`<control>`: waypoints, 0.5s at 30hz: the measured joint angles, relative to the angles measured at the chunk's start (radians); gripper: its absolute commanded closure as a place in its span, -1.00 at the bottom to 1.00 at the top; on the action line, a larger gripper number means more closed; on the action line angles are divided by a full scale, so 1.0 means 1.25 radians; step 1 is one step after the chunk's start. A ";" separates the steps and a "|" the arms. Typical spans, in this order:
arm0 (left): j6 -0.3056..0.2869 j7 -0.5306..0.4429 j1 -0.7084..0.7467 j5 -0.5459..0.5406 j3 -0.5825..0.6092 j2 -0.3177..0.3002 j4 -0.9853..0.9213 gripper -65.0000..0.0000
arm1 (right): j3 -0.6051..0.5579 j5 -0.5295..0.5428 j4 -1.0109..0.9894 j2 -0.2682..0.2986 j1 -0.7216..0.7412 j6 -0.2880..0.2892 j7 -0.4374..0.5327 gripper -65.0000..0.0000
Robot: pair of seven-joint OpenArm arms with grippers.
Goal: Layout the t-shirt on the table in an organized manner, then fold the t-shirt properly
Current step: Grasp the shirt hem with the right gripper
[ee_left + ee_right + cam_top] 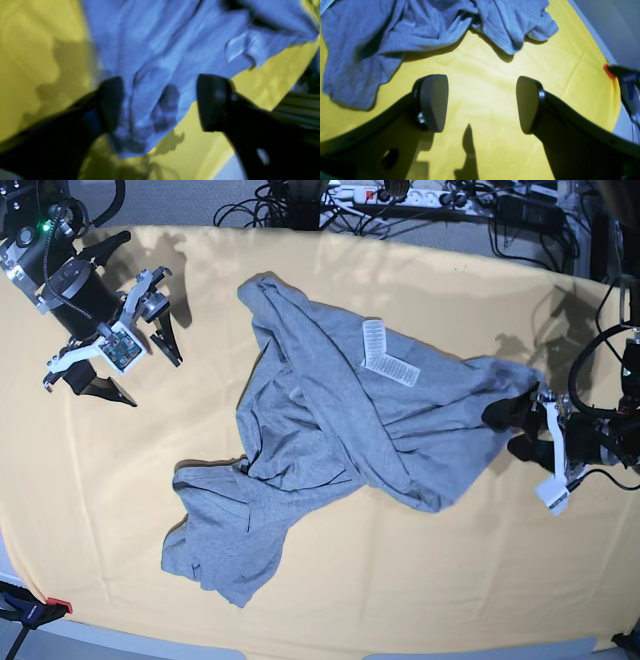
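Left tool [160, 102] is spread wide over the t-shirt's [330, 450] edge, gripping nothing; its fingertips [508, 430] sit at the cloth's edge in the base view. Right tool [481, 103] also wide open, over bare surface [90, 480], well apart from the shirt. Shirt lies twisted and bunched mid-surface, care label up. Judging by the folds: light, limp jersey, will drape and drag, not slide. Best pinch points look like hem corners or shoulder seams, single layer.
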 measured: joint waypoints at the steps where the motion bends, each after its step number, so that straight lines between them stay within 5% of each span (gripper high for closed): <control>1: 0.001 0.001 -0.010 -0.024 0.000 0.000 0.000 -0.52 | -0.001 0.022 0.000 0.000 0.013 0.010 0.000 -0.33; 4: 0.002 0.009 -0.035 -0.067 0.000 -0.002 0.001 -0.52 | -0.006 0.096 -0.045 0.000 0.079 0.041 0.012 -0.33; 12: -0.010 0.013 -0.034 -0.092 -0.001 -0.002 0.001 -0.52 | -0.122 0.107 -0.315 -0.001 0.318 0.083 0.008 -0.32; 15: -0.010 0.013 -0.033 -0.091 -0.001 -0.002 0.001 -0.52 | -0.199 0.099 -0.419 -0.008 0.401 0.087 0.007 -0.13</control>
